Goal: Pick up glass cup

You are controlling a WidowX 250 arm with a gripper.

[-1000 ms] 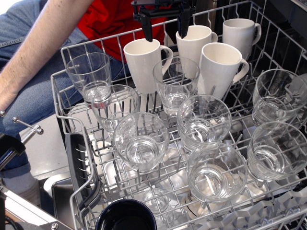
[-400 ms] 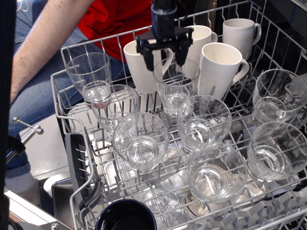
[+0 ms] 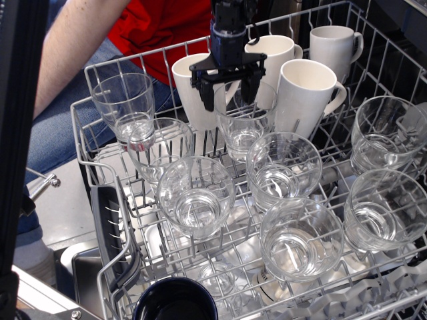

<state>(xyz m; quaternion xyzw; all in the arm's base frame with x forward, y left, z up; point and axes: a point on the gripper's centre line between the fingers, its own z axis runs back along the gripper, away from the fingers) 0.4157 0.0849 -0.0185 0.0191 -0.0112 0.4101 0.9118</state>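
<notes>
One view here, looking down into a grey wire dish rack [image 3: 100, 180] packed with glassware. The dark claw [image 3: 229, 92] hangs right over the clear, handleless glass cup [image 3: 244, 121] in the back-middle of the rack, its two black fingers [image 3: 209, 90] spread wide, one tip at the left edge of the rim and the other over the middle of the cup's mouth; whether the tips touch the glass I cannot tell, and nothing is gripped. That glass cup stands upright, mouth up, just in front of a row of tall white ceramic mugs: one white mug [image 3: 190, 90] behind its left, one [image 3: 275, 53] partly hidden behind the claw, a tilted one [image 3: 305, 93] just beside its right, and a fourth [image 3: 333, 43] in the far corner. More clear tumblers fill the rack: one [image 3: 125, 107] at the back left, one [image 3: 160, 150] beside it, a big one [image 3: 196, 197] in the centre front, one [image 3: 283, 167] just in front of the target, one [image 3: 301, 237] nearer the camera, and two [image 3: 387, 137] [image 3: 383, 213] on the right side. A dark blue cup [image 3: 175, 300] sits at the bottom edge. A person in a red shirt [image 3: 157, 27] and blue jeans [image 3: 57, 133] sits behind the rack, and a dark vertical bar [image 3: 15, 133] blocks the left edge.
</notes>
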